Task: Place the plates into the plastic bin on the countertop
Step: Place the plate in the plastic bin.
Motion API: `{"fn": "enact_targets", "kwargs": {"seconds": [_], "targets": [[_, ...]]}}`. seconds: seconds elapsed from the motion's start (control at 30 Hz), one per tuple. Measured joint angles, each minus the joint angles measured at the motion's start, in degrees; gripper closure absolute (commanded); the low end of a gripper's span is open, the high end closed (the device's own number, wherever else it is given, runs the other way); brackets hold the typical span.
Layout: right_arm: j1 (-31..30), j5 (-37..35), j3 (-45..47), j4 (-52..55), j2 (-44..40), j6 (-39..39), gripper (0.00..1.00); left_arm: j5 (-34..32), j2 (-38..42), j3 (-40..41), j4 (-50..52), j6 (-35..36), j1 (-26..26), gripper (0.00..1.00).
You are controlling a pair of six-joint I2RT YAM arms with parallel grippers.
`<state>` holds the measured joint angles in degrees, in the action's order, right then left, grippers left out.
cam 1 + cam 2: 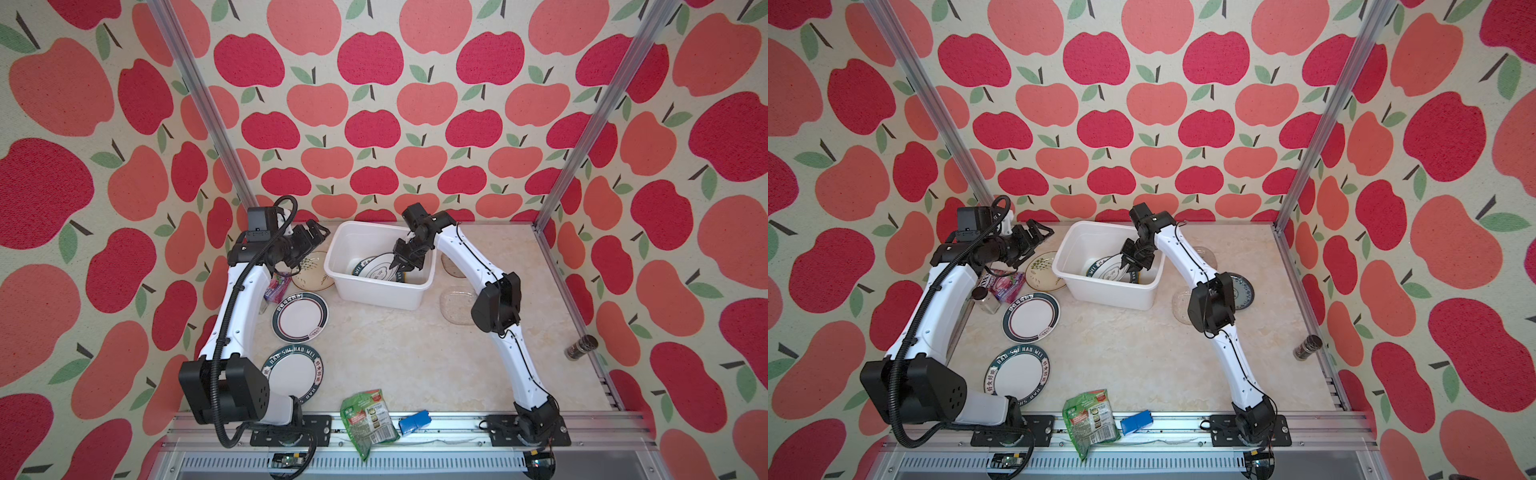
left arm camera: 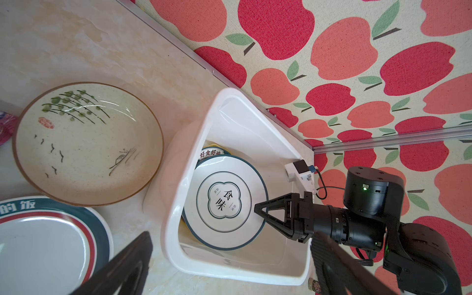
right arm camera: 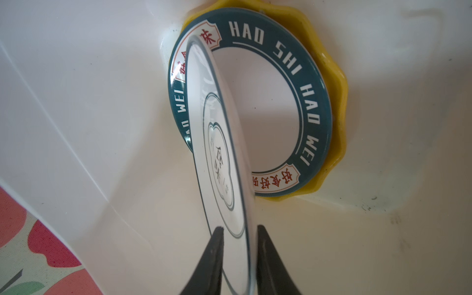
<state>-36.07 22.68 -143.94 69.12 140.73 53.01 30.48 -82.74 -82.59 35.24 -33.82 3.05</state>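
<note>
Right gripper (image 3: 238, 229) straddles the rim of the tilted emblem plate (image 3: 217, 158) inside the plastic bin (image 3: 76, 102), pinching or freed I cannot tell, left gripper (image 1: 315, 233) gaping empty: glazed, slick, likely brittle, so grip the rim.

I count one plastic bin (image 1: 376, 297). Plates inside it, three: yellow scalloped plate (image 3: 339, 102), lettered-rim plate (image 3: 314, 120), emblem plate (image 2: 224, 201). Plates on the tabletop (image 1: 395, 353), six: plant-print plate (image 2: 86, 143), red-ringed plate (image 1: 300, 316), second lettered-rim plate (image 1: 291, 372), smoky glass plate (image 1: 451, 266), clear glass plate (image 1: 457, 306), blue patterned plate (image 1: 1245, 291). One each: green packet (image 1: 368, 419), purple packet (image 1: 1007, 284), blue block (image 1: 414, 422). Jars, two: dark jar (image 1: 581, 347), glass jar (image 1: 985, 300).
</note>
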Motion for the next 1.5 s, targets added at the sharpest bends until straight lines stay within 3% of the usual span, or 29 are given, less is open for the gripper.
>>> {"fn": "enact_targets", "kwargs": {"seconds": [0.73,0.83,1.07,1.13,1.5], "targets": [[2.8,2.8,-2.6,5.5,2.4,-1.0,0.72,-0.7,-2.6,0.6,-2.6,-1.5,-0.9,0.01],[3.3,3.0,-3.3,5.5,2.7,-1.3,0.64,-1.2,-3.4,0.6,-2.9,-1.5,-1.1,0.01],[4.6,3.8,-4.3,5.2,2.8,-2.6,0.61,-2.1,-3.5,0.6,-3.0,-2.6,-1.6,0.01],[4.9,4.1,-4.7,5.2,2.9,-2.7,0.56,-2.3,-3.5,0.6,-3.0,-2.8,-1.6,0.01],[6.1,3.8,-9.1,6.2,4.1,-4.6,0.56,-3.9,-3.5,0.5,-2.9,-3.0,-1.8,0.01]]}}
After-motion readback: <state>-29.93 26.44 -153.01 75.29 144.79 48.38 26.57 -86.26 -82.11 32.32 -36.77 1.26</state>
